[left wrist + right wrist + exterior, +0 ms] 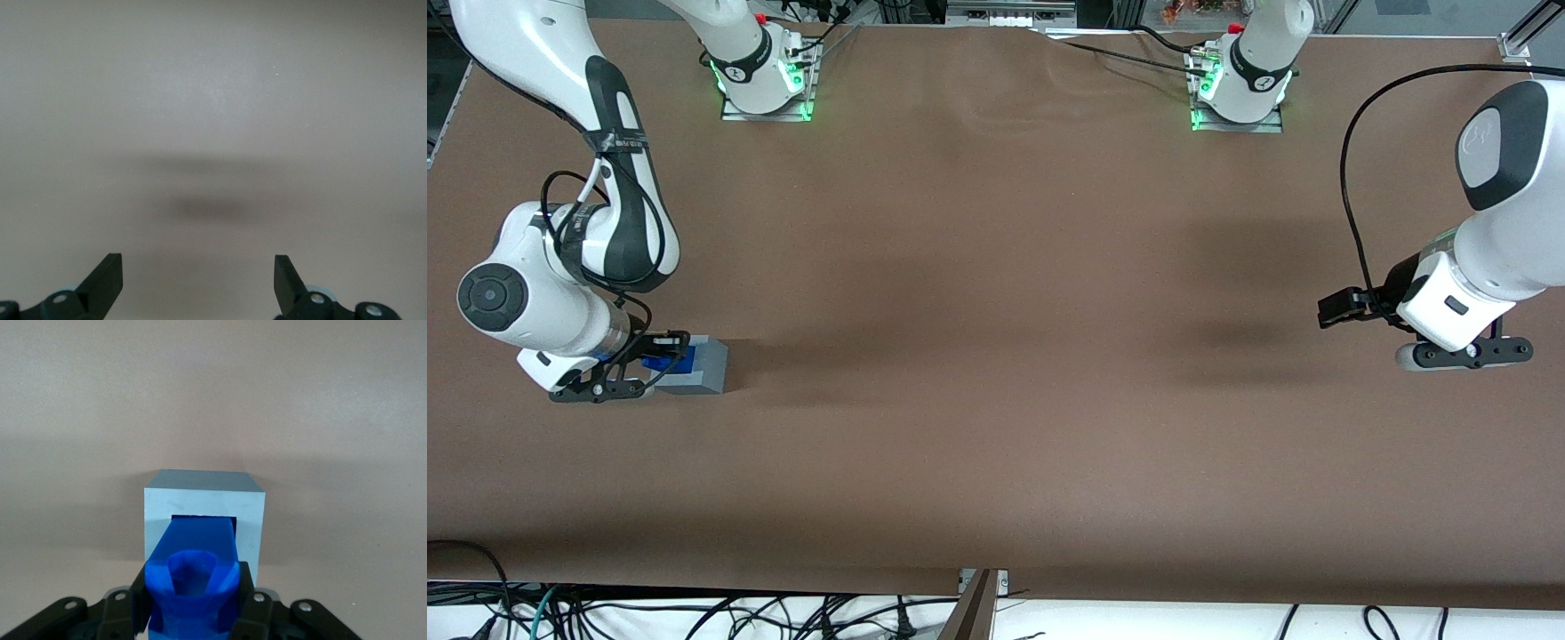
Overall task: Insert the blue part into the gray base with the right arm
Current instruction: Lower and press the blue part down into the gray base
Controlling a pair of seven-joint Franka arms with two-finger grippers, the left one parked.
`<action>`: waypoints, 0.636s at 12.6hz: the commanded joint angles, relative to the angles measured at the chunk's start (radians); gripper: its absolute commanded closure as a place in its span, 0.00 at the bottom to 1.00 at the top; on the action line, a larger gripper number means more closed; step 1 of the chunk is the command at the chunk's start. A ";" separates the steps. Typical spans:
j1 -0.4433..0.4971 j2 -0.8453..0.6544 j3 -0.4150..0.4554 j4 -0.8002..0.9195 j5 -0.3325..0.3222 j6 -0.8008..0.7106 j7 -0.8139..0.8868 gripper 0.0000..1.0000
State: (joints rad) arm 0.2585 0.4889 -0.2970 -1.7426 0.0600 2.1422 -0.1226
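The gray base [698, 364] stands on the brown table toward the working arm's end. My right gripper [660, 351] is above it and shut on the blue part [671, 356]. In the right wrist view the blue part [195, 577] sits clamped between the two black fingers [248, 600]. Its squarish end reaches into the square socket of the gray base [203, 513]. The gripper [193, 603] is close against the base's socket face. How deep the blue part sits in the socket is hidden.
The brown table [996, 356] spreads wide around the base. The parked arm [1467, 302] hangs low at its own end of the table. Two arm mounts [765, 80] stand at the edge farthest from the front camera. Cables lie below the near edge.
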 commanded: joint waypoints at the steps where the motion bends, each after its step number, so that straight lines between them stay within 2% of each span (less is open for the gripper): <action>1: -0.005 -0.007 0.006 -0.011 0.023 0.012 -0.022 0.74; 2: -0.005 -0.007 0.006 -0.011 0.023 0.010 -0.028 0.58; 4: -0.007 -0.007 0.006 -0.008 0.023 0.010 -0.028 0.17; 5: -0.007 -0.009 0.006 -0.006 0.023 0.010 -0.026 0.06; 6: -0.007 -0.010 0.006 -0.003 0.023 0.007 -0.026 0.02; 8: -0.007 -0.018 0.004 0.000 0.023 -0.004 -0.026 0.02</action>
State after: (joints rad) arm 0.2585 0.4908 -0.2970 -1.7410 0.0615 2.1459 -0.1248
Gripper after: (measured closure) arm 0.441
